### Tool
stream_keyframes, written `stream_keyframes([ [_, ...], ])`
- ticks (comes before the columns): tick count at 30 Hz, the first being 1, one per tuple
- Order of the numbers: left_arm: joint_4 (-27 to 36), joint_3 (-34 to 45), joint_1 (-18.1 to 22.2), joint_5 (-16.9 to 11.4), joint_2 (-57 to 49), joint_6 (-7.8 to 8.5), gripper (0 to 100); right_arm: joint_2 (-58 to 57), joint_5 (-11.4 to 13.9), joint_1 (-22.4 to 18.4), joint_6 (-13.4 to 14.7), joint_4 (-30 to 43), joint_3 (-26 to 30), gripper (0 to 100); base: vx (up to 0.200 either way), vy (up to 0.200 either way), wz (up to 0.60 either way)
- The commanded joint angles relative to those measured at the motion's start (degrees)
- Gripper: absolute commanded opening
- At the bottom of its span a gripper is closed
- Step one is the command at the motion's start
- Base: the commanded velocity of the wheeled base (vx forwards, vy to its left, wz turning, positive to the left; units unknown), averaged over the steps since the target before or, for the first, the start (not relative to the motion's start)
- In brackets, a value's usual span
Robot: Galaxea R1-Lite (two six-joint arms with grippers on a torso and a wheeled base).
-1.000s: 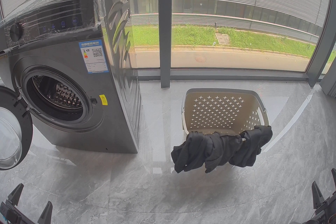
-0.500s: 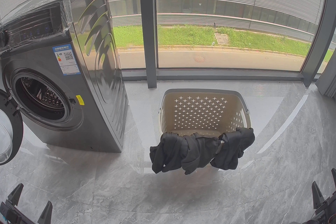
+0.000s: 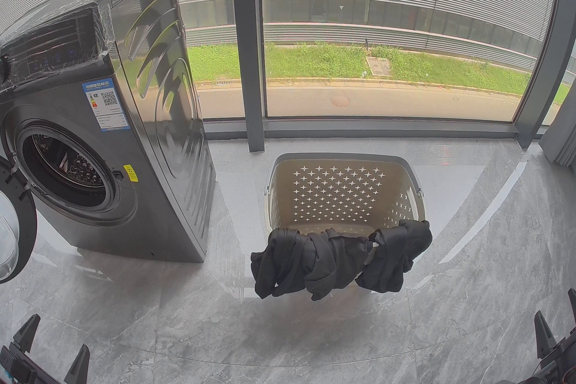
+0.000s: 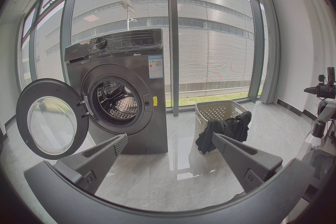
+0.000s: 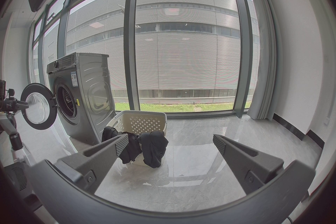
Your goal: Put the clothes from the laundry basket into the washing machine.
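A cream laundry basket (image 3: 342, 193) stands on the floor before the window, with dark clothes (image 3: 336, 262) draped over its near rim. The grey washing machine (image 3: 102, 121) is to its left, its round door (image 3: 15, 223) swung open and the drum (image 3: 66, 169) showing. My left gripper (image 3: 53, 346) is open and low at the near left, well short of the machine. My right gripper (image 3: 558, 319) is open at the near right, apart from the basket. The left wrist view shows the machine (image 4: 119, 91) and basket (image 4: 218, 112); the right wrist view shows the clothes (image 5: 140, 146) on the basket (image 5: 138, 123).
A floor-to-ceiling window with a grey post (image 3: 247, 37) runs behind the basket and machine. Bare marble floor (image 3: 300, 331) lies between my grippers and the basket. A curtain (image 5: 262, 60) hangs at the far right.
The whole head view has shifted: machine and basket sit further left in the picture, so the camera moved to the right. Neither gripper has changed in the picture.
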Motion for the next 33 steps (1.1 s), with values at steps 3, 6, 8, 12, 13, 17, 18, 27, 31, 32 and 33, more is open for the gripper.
stream_keyframes([
  [3,-0.1,1.0,0.1,0.0,-1.0,0.02,100,-0.9,0.0,0.0,0.0,0.0,0.9,100,0.0,-0.2,0.0],
  [6,-0.1,1.0,0.0,0.0,-1.0,0.02,100,-0.9,0.0,0.0,0.0,0.0,1.0,100,0.0,-0.2,0.0],
  [8,0.0,1.0,0.0,0.0,-1.0,0.02,100,-0.9,0.0,0.0,0.0,0.0,0.9,100,0.0,-0.2,0.0],
  [12,0.0,1.0,0.0,0.0,-1.0,0.02,100,-0.9,0.0,0.0,0.0,0.0,0.9,100,0.0,-0.2,0.0],
  [13,-0.1,1.0,0.0,0.0,-1.0,0.02,100,-0.9,0.0,0.0,0.0,0.0,0.9,100,0.0,-0.2,0.0],
  [17,0.0,1.0,0.0,0.0,-1.0,0.02,100,-0.9,0.0,0.0,0.0,0.0,0.9,100,0.0,-0.05,0.0],
  [18,0.0,1.0,0.0,0.0,-1.0,0.02,100,-0.9,0.0,0.0,0.0,0.0,0.9,100,0.0,0.0,0.0],
  [27,0.0,1.0,0.0,0.0,-1.0,0.02,100,-0.9,0.0,0.0,0.0,0.0,1.0,100,0.0,0.0,0.0],
  [31,-0.1,1.0,0.0,0.0,-1.0,0.02,100,-0.9,0.0,0.0,0.0,0.0,0.9,100,0.0,0.0,0.0],
  [32,0.0,1.0,0.0,0.0,-1.0,0.02,100,-0.9,0.0,0.0,0.0,0.0,0.9,100,0.0,0.0,0.0],
  [33,0.0,1.0,0.0,0.0,-1.0,0.02,100,-0.9,0.0,0.0,0.0,0.0,0.9,100,0.0,0.0,0.0],
])
